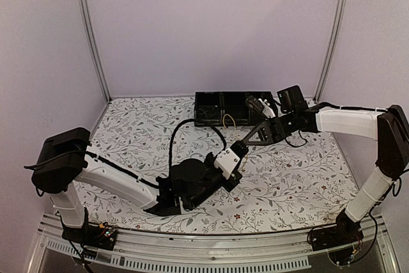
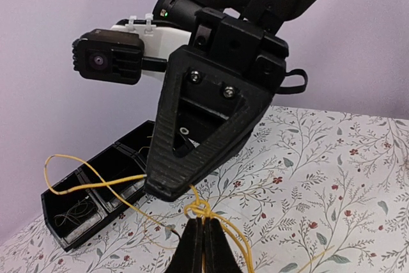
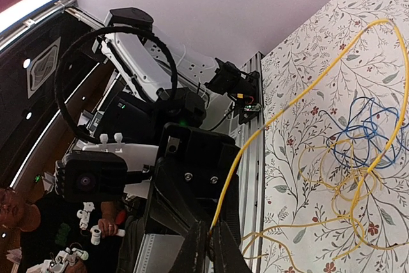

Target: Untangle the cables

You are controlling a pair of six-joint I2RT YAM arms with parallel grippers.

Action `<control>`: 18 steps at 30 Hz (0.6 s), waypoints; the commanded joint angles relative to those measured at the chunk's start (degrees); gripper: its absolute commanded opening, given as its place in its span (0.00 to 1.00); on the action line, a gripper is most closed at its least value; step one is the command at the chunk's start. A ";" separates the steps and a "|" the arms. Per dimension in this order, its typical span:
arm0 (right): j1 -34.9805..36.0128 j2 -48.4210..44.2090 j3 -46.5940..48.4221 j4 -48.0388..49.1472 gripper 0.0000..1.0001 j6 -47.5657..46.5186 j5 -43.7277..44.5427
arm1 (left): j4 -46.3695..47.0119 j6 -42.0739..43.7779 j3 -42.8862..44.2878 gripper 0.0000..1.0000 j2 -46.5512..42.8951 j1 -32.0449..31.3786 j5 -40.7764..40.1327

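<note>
Floral tablecloth point(image 1: 140, 132), lilac walls point(image 1: 211, 23), left gripper point(image 2: 203, 223) and right gripper point(image 3: 209, 240) each clamped on yellow cable point(image 2: 199, 208)

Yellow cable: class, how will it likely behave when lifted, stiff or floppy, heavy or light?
Probably floppy: the yellow cable curls in loose loops on the table. Likely light, being very thin. It may snag, since it overlaps the blue cable.

High rear view overlooks the table point(image 1: 300, 183); close wrist views face each other
</note>
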 commanded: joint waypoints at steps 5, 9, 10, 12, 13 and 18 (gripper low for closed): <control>0.16 -3.20 -2.13 4.87 0.03 0.66 2.16 | 0.27 -1.44 0.11 0.00 0.45 0.25 0.23; 0.16 -5.12 -4.94 8.48 0.00 0.86 4.58 | 1.39 -2.43 -0.31 0.00 0.24 0.51 0.12; 0.23 -5.78 -5.81 10.07 0.00 1.60 4.82 | 1.55 -2.78 -0.26 0.00 0.23 0.61 0.02; 0.44 -6.86 -6.90 10.71 0.00 3.00 5.43 | 1.83 -3.04 -0.21 0.00 0.24 0.78 0.01; 0.43 -7.17 -7.19 10.70 0.00 3.06 5.72 | 2.03 -3.07 -0.18 0.00 0.21 0.85 0.12; 0.51 -7.78 -7.55 12.44 0.00 3.08 6.19 | 1.99 -3.25 0.80 0.00 1.00 0.97 0.65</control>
